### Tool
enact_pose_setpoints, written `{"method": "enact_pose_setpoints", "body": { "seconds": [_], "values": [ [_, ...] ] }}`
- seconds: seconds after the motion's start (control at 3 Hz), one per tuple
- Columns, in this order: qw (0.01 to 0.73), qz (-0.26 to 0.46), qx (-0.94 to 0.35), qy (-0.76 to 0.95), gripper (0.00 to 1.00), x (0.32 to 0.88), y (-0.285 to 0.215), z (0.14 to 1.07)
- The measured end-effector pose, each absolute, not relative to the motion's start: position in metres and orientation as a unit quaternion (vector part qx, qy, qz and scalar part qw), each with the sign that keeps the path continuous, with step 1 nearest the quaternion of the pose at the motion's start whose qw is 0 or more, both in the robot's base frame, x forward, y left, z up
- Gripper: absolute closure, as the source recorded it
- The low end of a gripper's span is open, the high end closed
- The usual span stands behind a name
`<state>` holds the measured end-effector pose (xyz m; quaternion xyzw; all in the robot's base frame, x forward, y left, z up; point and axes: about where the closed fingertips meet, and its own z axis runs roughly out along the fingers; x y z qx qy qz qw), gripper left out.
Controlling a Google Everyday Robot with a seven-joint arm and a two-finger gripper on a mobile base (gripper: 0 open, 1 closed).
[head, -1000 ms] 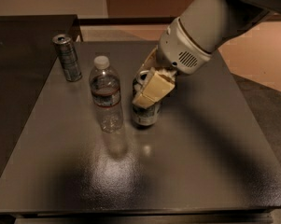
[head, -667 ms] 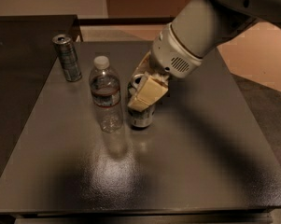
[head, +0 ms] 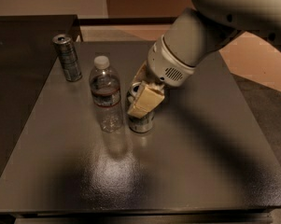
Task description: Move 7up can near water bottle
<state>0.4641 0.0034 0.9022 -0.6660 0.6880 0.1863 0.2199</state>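
Observation:
The 7up can (head: 141,121) stands upright on the dark table (head: 186,162), just right of the water bottle (head: 105,95) with a narrow gap between them. The bottle is clear, with a white cap and a dark label band. My gripper (head: 142,94) reaches down from the upper right and is opening around the can's upper part. One cream finger (head: 147,100) lies across its front and hides most of the top. The can's base rests on the table or just above it; I cannot tell which.
A slimmer, taller dark-silver can (head: 67,58) stands at the table's back left. A second dark surface (head: 18,55) adjoins on the left. My arm (head: 205,27) spans the upper right, over the orange floor.
My gripper has carried the 7up can to the left, closer to the water bottle. The bottle and the slim can have stayed put.

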Motion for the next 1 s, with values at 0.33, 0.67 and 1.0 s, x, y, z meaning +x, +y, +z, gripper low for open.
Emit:
{"method": "enact_pose_setpoints", "body": {
  "seconds": [0.33, 0.67, 1.0],
  "values": [
    [0.220, 0.186, -0.667, 0.687, 0.12, 0.4630, 0.0045, 0.9029],
    [0.220, 0.185, -0.668, 0.686, 0.00, 0.4622, 0.0054, 0.9033],
    [0.220, 0.185, -0.668, 0.686, 0.00, 0.4621, 0.0054, 0.9033]
  ]
}}
